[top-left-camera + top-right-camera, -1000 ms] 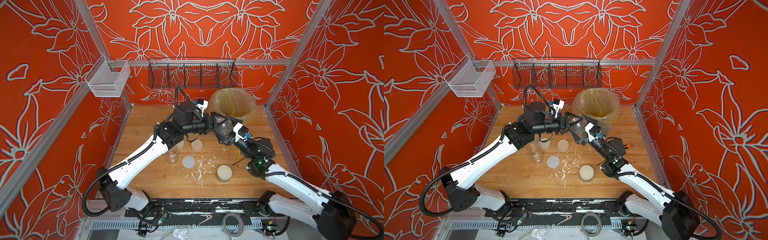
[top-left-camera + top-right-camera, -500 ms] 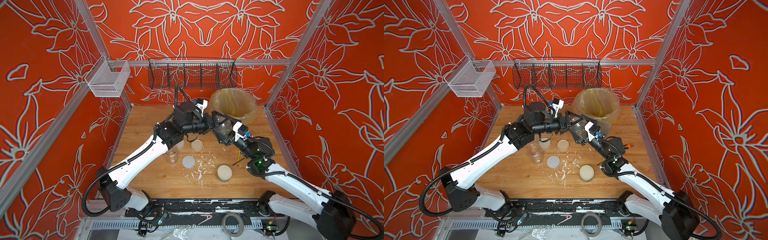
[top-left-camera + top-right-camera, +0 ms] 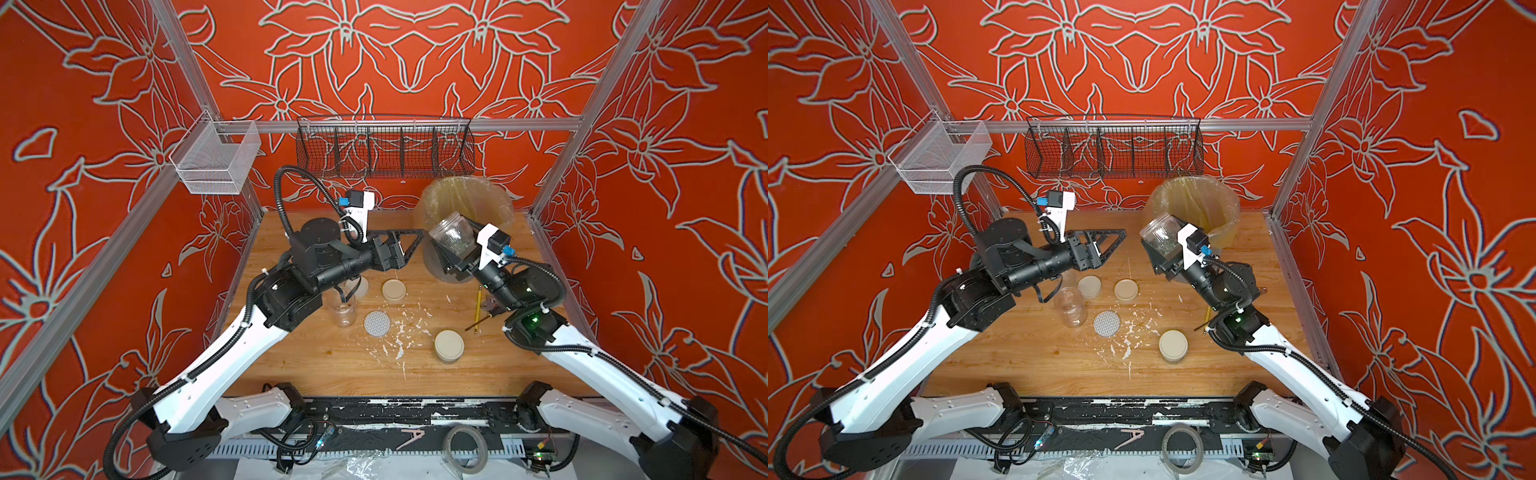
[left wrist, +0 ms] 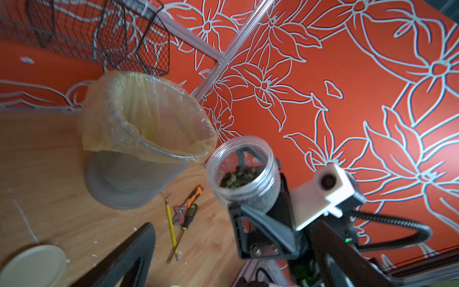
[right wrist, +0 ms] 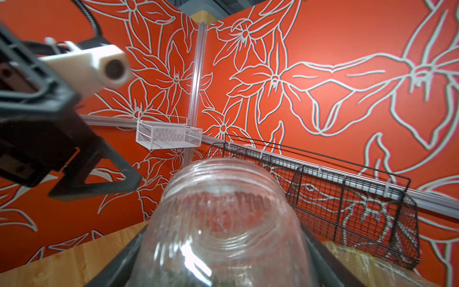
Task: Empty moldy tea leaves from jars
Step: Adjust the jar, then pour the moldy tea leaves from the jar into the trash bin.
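My right gripper (image 3: pixel 449 247) is shut on a clear jar (image 3: pixel 451 235) with no lid, held up and tilted beside the near rim of the grey bin (image 3: pixel 467 199). Dark tea leaves (image 4: pixel 239 176) lie in the jar's lower part. The left gripper (image 3: pixel 415 239) is open and empty, just left of the jar's mouth. On the table stand an empty clear jar (image 3: pixel 344 311) and a squat lidded jar (image 3: pixel 449 345). Two loose cream lids, one partly under the left arm, and a dotted white lid (image 3: pixel 377 322) lie flat.
White flakes (image 3: pixel 399 332) are scattered mid-table. A pencil (image 3: pixel 478 303), a wrench (image 4: pixel 185 206) and a screwdriver (image 4: pixel 188 216) lie near the right arm. A black wire basket (image 3: pixel 384 151) hangs on the back wall, a white mesh basket (image 3: pixel 216 160) on the left rail.
The left gripper was open at the jar's mouth; its jaws have opened wider and drawn back to the left. The right gripper still holds the jar by the bin.
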`<action>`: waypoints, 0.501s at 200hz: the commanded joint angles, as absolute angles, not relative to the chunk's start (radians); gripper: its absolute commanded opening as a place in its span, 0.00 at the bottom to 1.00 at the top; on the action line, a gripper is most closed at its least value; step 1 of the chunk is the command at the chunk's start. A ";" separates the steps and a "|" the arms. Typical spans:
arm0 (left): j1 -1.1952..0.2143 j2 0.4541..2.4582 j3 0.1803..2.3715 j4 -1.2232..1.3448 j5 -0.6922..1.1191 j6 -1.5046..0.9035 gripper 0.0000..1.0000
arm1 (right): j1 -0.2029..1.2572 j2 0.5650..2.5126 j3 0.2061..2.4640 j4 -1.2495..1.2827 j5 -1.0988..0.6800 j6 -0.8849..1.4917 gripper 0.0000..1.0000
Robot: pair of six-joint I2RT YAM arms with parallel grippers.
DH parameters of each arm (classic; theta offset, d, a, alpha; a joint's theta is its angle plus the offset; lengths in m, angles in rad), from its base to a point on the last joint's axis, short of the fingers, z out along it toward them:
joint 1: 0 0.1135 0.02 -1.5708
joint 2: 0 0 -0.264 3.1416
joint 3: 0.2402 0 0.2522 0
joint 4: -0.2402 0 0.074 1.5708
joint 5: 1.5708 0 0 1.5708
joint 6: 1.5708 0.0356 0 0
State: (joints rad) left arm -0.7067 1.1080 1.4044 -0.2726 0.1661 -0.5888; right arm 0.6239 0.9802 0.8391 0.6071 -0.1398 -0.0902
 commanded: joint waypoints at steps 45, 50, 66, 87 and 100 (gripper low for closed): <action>-0.709 1.025 1.323 -0.396 0.121 -0.291 0.97 | 0.548 1.120 1.195 0.224 0.110 0.033 0.38; -0.709 1.021 1.319 -0.401 0.124 -0.283 0.98 | 0.533 1.135 1.218 0.199 0.117 0.048 0.38; -0.709 1.010 1.307 -0.416 0.135 -0.262 0.97 | 0.491 1.179 1.280 0.137 0.133 0.096 0.38; -0.709 0.996 1.293 -0.430 0.153 -0.245 0.97 | 0.435 1.235 1.346 0.068 0.143 0.149 0.37; -0.709 0.996 1.286 -0.438 0.166 -0.232 0.97 | 0.408 1.275 1.393 0.014 0.137 0.162 0.37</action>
